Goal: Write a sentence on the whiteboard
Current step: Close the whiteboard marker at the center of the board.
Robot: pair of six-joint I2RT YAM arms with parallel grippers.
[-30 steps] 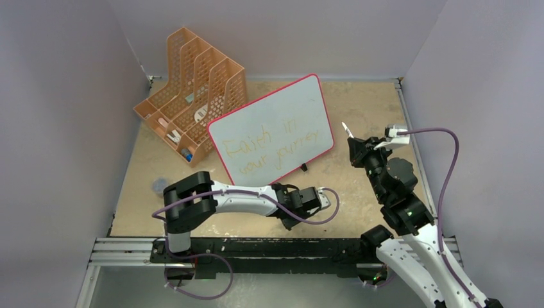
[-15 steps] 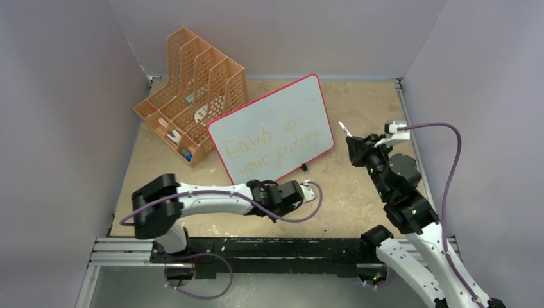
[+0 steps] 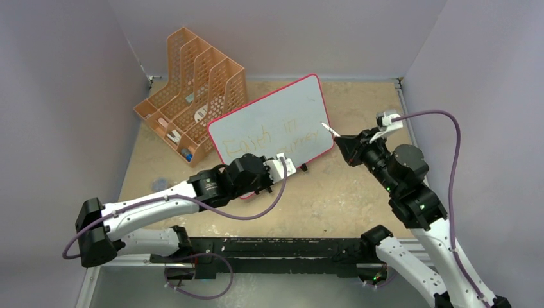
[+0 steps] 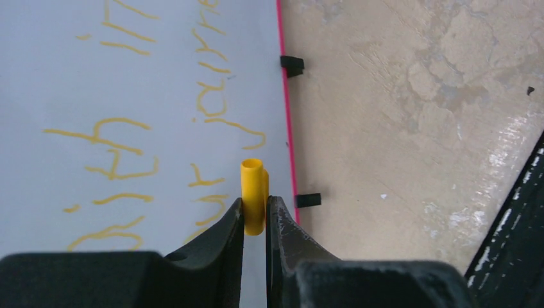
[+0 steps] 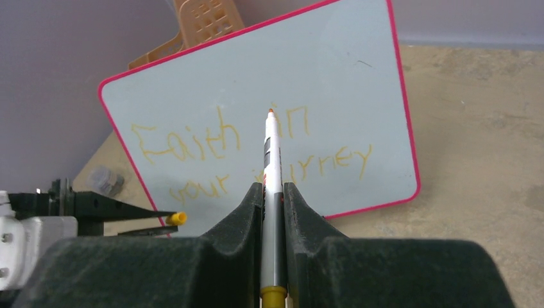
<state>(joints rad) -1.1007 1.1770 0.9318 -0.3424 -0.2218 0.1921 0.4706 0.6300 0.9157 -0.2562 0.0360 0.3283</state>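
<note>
Seeing whiteboard (image 3: 292, 106) standing tilted on table (image 3: 359, 102), just beside orange rack (image 3: 192, 70). Judging it light, stiff, slick, tippy: bracing at pink frame, pressing gently. Reading sentence (image 5: 212, 144) as "Faith in your journey", two lines. Pinching marker (image 5: 272, 154) mid-barrel in right gripper (image 5: 274, 189), jaws closed on it; label unreadable. Clamping yellow cap (image 4: 254, 186) in left gripper (image 4: 255, 208) jaws.

The whiteboard (image 4: 58, 70) looks smooth, the table (image 4: 417, 96) rough.

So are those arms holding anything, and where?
Right end effector pinches a marker by its rear barrel; left end effector grips a yellow cap by its near end.
</note>
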